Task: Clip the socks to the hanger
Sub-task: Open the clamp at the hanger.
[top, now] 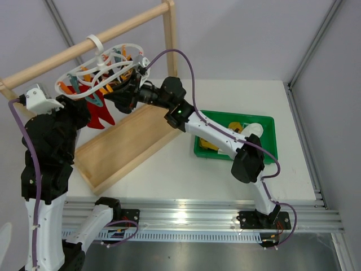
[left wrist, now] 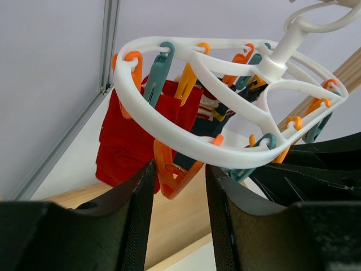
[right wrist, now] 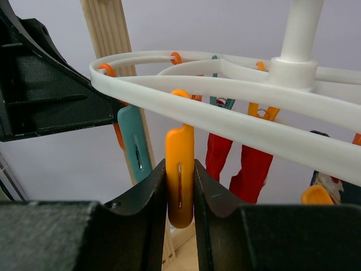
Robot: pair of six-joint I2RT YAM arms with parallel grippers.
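Right jaws: pinching a hanging orange plastic clip peg (right wrist: pixel 179 169), probably to squeeze its mouth open.
Left jaws: spread either side of another orange peg (left wrist: pixel 172 169), likely to steady the frame.
Hanger: white looped plastic drying frame (left wrist: pixel 169 138), hooked on the light wooden rail (top: pixel 67 56).
Socks: white and mustard fabric socks (top: pixel 252 129) lie in the green plastic bin (top: pixel 268 144) on the worktop (top: pixel 169 169), none held.

Right claw (top: pixel 135 74) sits at the hanger (top: pixel 101 69) — red socks (top: pixel 102 114) hang beneath
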